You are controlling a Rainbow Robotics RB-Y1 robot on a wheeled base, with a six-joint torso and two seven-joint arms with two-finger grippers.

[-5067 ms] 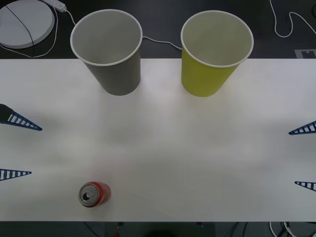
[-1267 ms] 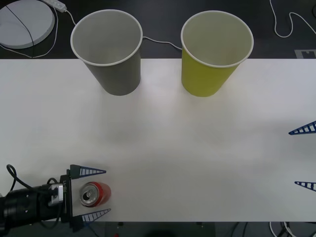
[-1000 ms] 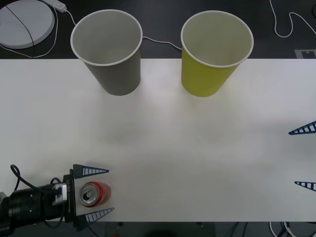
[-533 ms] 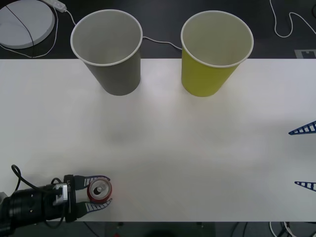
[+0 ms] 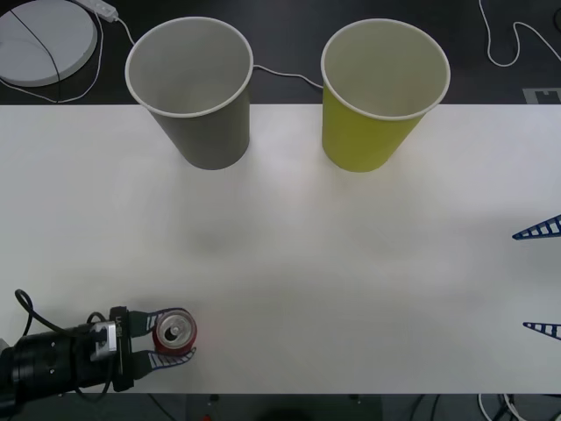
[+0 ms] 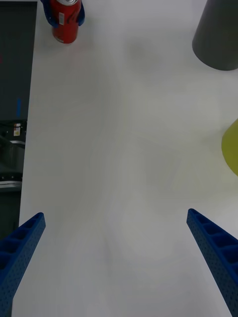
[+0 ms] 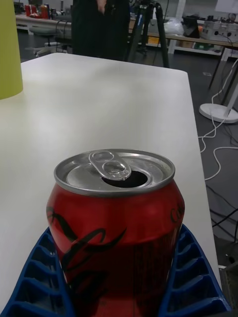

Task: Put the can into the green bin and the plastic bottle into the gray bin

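Front view shows the left tool (image 5: 170,343) clamped on the upright can (image 5: 175,331) at the desk's (image 5: 289,246) near left edge, the right tool (image 5: 539,281) spread at the right; a weak grip could drop it before the far green bin (image 5: 372,132).

Pretty sure I'm driving this in a robotics lab: past my white desk (image 7: 114,99) there's a tripod (image 7: 148,25), benches (image 7: 208,42) piled with gear, a stool (image 7: 42,32), and white cables (image 7: 218,143) trailing over the dark floor (image 7: 223,193).
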